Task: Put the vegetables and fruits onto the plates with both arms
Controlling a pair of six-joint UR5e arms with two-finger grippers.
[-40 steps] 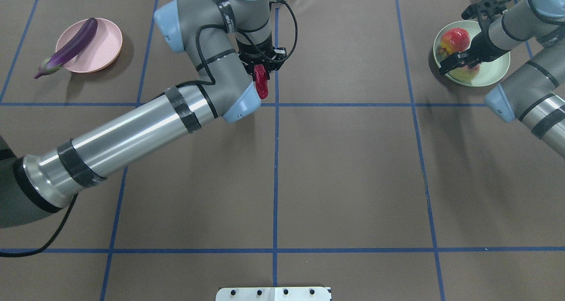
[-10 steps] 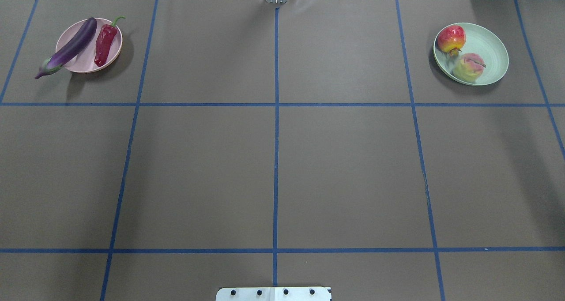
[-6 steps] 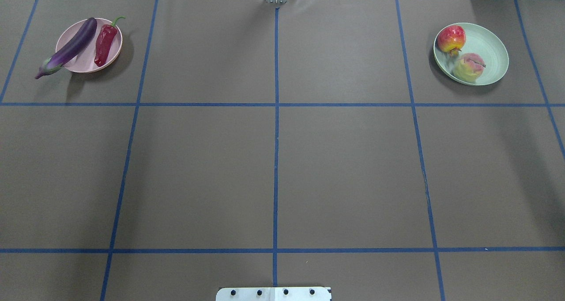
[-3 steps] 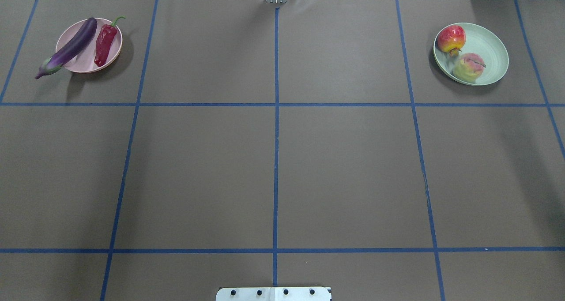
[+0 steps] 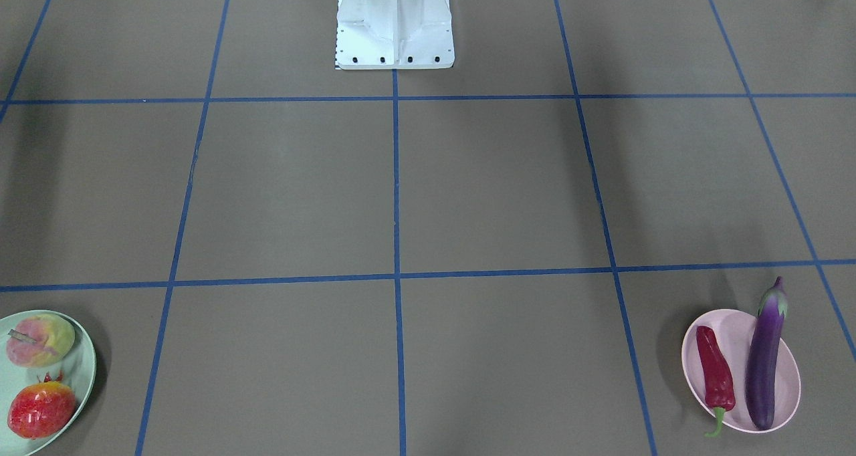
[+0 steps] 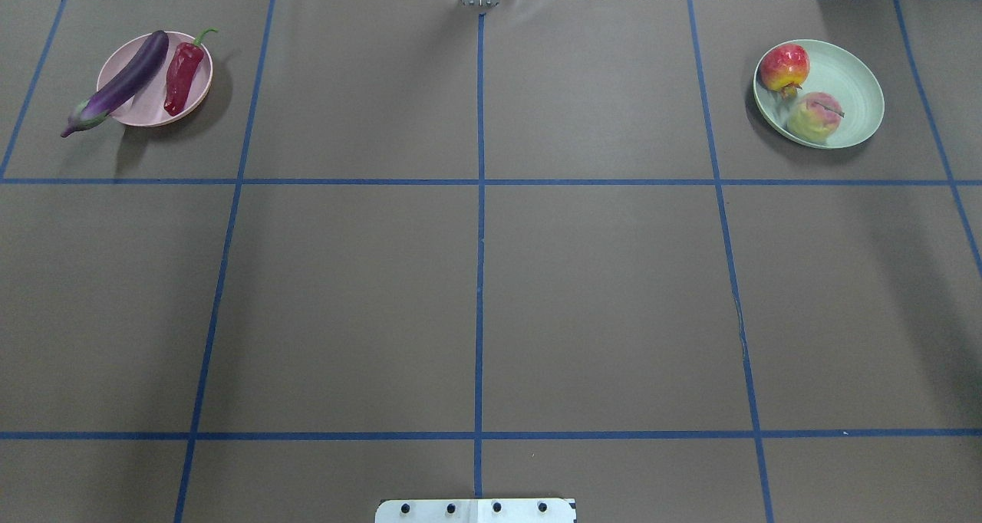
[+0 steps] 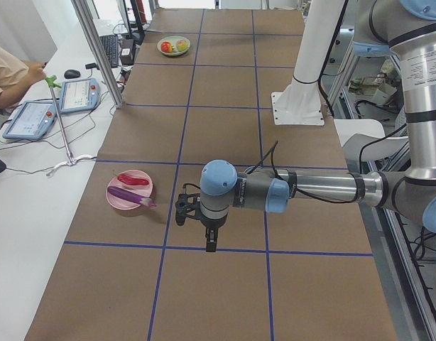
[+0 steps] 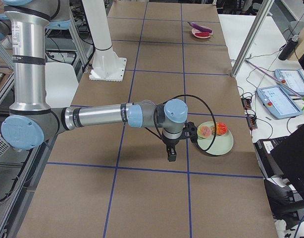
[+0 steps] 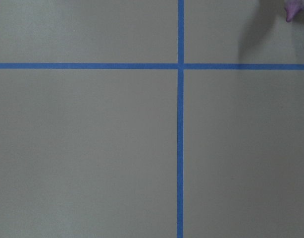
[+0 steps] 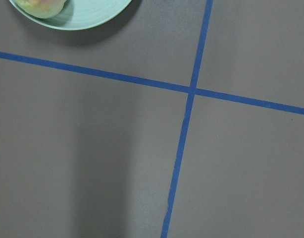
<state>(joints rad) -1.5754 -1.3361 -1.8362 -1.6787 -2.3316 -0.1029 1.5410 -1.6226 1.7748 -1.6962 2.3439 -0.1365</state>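
The purple eggplant [image 6: 123, 82] and the red chili pepper [image 6: 182, 78] lie on the pink plate [image 6: 142, 120] at the far left; the eggplant's cap end hangs over the rim. The peach [image 6: 813, 116] and the red-orange fruit [image 6: 784, 67] sit on the mint green plate [image 6: 851, 86] at the far right. My left gripper [image 7: 211, 241] shows only in the exterior left view, hanging above the table beside the pink plate [image 7: 118, 202]. My right gripper [image 8: 171, 153] shows only in the exterior right view, next to the green plate [image 8: 219, 146]. I cannot tell whether either is open or shut.
The brown table has a grid of blue tape lines [image 6: 479, 182]. The white robot base block [image 5: 394, 21] stands at the table's near edge. Tablets and cables lie on the side bench [image 7: 55, 106], where an operator's arm shows.
Since the earliest frame, both arms have left the overhead view and the chili, then in my left gripper, now lies on the pink plate. Nothing has moved in the last second.
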